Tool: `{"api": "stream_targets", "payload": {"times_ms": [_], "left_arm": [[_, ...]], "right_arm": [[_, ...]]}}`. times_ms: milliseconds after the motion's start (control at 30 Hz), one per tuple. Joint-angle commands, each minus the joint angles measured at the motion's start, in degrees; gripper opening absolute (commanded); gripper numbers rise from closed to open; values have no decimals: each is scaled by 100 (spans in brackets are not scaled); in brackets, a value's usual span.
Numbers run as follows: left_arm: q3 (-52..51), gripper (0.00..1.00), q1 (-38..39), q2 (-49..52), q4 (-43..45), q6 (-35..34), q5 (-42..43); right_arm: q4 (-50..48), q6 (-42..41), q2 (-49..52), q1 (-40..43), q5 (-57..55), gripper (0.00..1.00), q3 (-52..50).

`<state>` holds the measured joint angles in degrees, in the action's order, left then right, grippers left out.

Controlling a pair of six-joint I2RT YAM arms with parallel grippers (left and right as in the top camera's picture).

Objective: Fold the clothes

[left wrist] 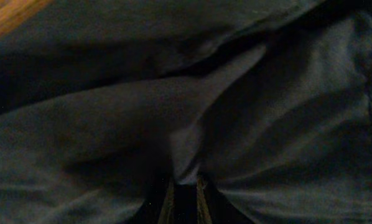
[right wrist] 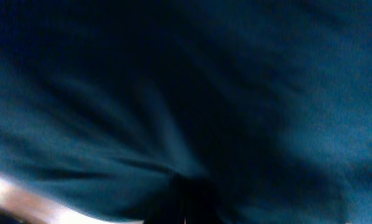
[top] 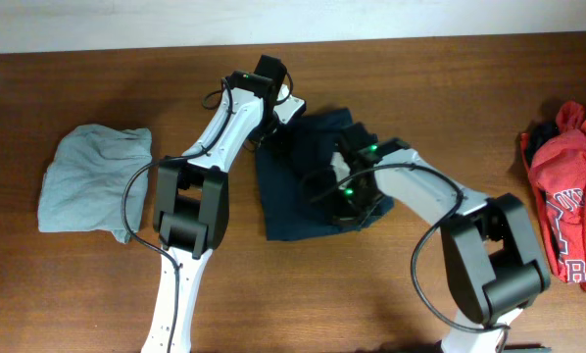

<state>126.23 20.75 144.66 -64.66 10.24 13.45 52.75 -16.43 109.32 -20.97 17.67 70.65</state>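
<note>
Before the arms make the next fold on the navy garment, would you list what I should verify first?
1. Left gripper holds the navy garment: ok, cloth is pinched between its fingers.
2. Right gripper holds it: ok, cloth is bunched into its shut fingers.
3. Garment lies flat: not ok, it is bunched under both arms.
4. Gray garment is out of the way: ok, apart at the left.
5. Red pile is out of the way: ok, at the right edge.
</note>
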Motion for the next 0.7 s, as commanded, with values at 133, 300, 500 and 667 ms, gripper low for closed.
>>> {"api": "stream_targets", "payload": {"times_ms": [133,300,500,667], "left_arm": [[-52,16,-109,337,-48,-28,-393],[608,23,-133,319,-634,-28,-428],[3189,45,-173,319,-2535,-212,-577],[4295,49,-334,203,-3206,-549,-706]], "right_arm": [[501,72,55,866,-1064,4,-37],[708,575,-367,894,-710,4,-35],[643,610,-2087,901,-605,4,-35],[638,750,-2861,901,-610,5,-35]]}}
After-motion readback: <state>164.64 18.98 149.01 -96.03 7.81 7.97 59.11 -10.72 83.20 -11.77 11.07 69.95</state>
